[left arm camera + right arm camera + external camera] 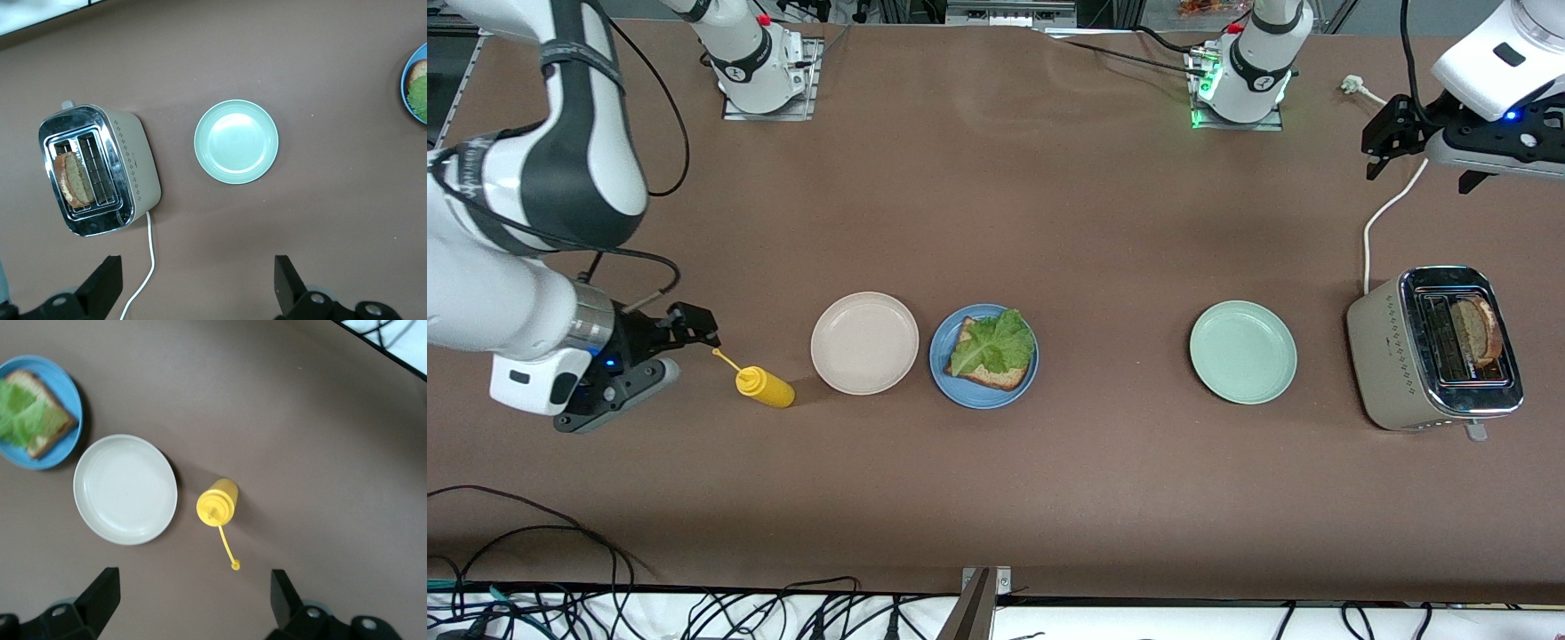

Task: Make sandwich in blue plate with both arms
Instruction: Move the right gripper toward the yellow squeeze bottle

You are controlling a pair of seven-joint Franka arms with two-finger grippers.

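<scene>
Front view: blue plate [945, 378] carries one brown bread slice [1005, 378] under ruffled green lettuce [991, 343]; left gripper [1423, 169] and right gripper [667, 342] both wide, empty.

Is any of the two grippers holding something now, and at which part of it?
Nothing is held. The left gripper hangs open near the toaster; the right gripper hangs open by the yellow bottle.

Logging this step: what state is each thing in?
Blue plate: holds bread slice topped with lettuce.
Beige plate: empty.
Green plate: empty.
Toaster: one slice in a slot.
Mustard bottle: cap open.
Left gripper: open, empty.
Right gripper: open, empty.
</scene>
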